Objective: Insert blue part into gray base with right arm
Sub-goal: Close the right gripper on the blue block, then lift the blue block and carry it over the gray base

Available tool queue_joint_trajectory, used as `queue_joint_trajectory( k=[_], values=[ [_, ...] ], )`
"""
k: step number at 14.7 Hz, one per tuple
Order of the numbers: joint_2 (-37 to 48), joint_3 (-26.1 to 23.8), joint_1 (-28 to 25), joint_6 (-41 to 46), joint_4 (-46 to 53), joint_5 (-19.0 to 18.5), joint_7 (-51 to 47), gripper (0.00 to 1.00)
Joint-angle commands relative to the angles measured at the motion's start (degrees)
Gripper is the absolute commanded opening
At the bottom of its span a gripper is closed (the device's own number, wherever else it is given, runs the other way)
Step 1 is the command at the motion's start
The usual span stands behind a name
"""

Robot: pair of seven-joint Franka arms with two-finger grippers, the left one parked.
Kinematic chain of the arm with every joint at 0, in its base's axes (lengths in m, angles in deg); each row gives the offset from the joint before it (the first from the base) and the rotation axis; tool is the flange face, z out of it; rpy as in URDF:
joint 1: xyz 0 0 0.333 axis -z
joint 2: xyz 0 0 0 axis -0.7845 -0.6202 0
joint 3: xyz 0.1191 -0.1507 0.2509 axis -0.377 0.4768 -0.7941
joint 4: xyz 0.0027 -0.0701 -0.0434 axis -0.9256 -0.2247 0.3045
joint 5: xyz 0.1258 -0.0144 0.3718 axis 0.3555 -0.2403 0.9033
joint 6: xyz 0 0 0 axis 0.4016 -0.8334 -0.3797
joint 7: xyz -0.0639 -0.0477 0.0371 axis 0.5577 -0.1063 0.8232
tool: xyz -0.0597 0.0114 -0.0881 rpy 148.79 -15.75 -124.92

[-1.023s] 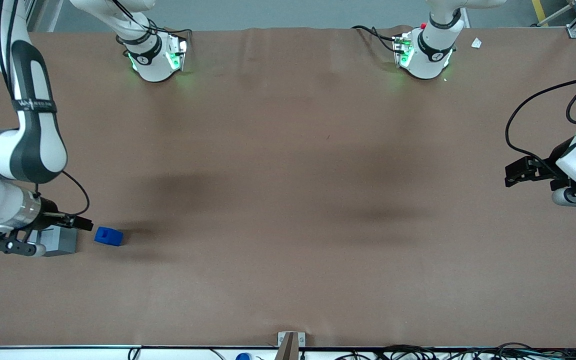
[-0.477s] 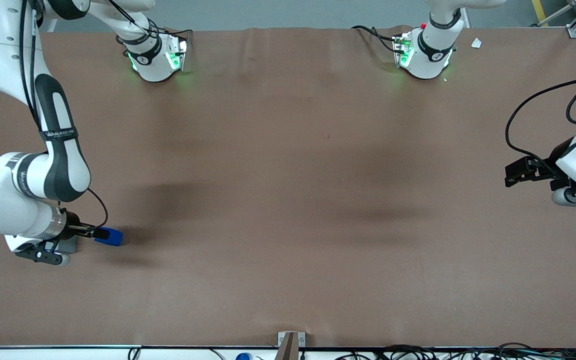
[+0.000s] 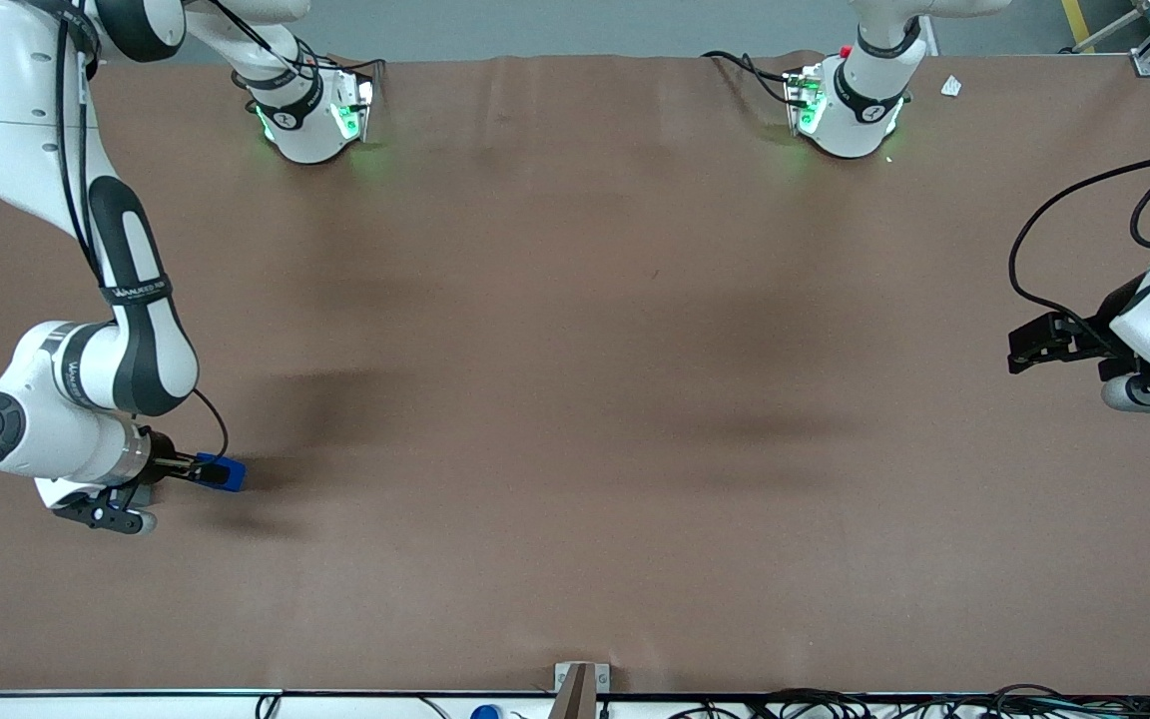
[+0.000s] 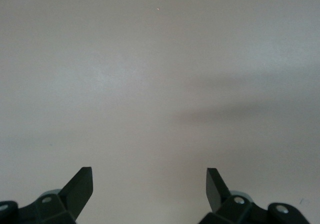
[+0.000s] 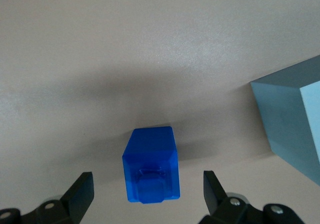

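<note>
Front view: brown desk [image 3: 575, 399], bare over most of its area, with soft shadows across the middle. Two arm bases glowing green stand along the edge farthest from the camera; cables run along the nearest edge.

Right arm [image 3: 126, 300] reaches down at its own end of the desk, wrist low near the surface. It covers nearly all of the base [image 5: 295, 119] from this camera. Wrist view shows the base as a light gray cube standing just beside the part, apart from it; its recess is not visible.

Gripper [image 3: 198, 467] is spread wide, holding nothing. Fingers [image 5: 80, 194] straddle the part [image 5: 150, 166] with a gap on each side, so the posture reads as alignment for a grasp.

Part sits flat on the desk, stepped end toward the wrist camera, at the working arm's end and somewhat nearer the camera-side edge.

Judgement: pick not yet made; insertion entirely ahead. Closing squarely on the side faces matters, since the part must later drop into the recess.
</note>
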Motion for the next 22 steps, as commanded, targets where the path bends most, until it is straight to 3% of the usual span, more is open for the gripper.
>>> queue_joint_trajectory(
  k=[1,3,6,7,9,13,18,22],
  values=[
    [-1.2,-0.3,0.4,-1.2,0.4,0.6,-0.7,0.81],
    [-1.5,-0.3,0.4,-1.5,0.4,0.6,-0.7,0.73],
    [-1.9,-0.3,0.4,-1.8,0.4,0.6,-0.6,0.7],
    [-1.9,-0.3,0.4,-1.9,0.4,0.6,-0.6,0.65],
    [-1.9,-0.3,0.4,-1.6,0.4,0.5,-0.2,0.42],
    [-1.6,-0.3,0.5,-0.8,1.1,0.2,0.4,0.06],
    [1.1,0.2,2.4,14.3,9.7,-1.1,15.3,0.0],
    [1.1,0.2,6.0,17.0,13.4,-3.1,21.8,0.0]
  ],
)
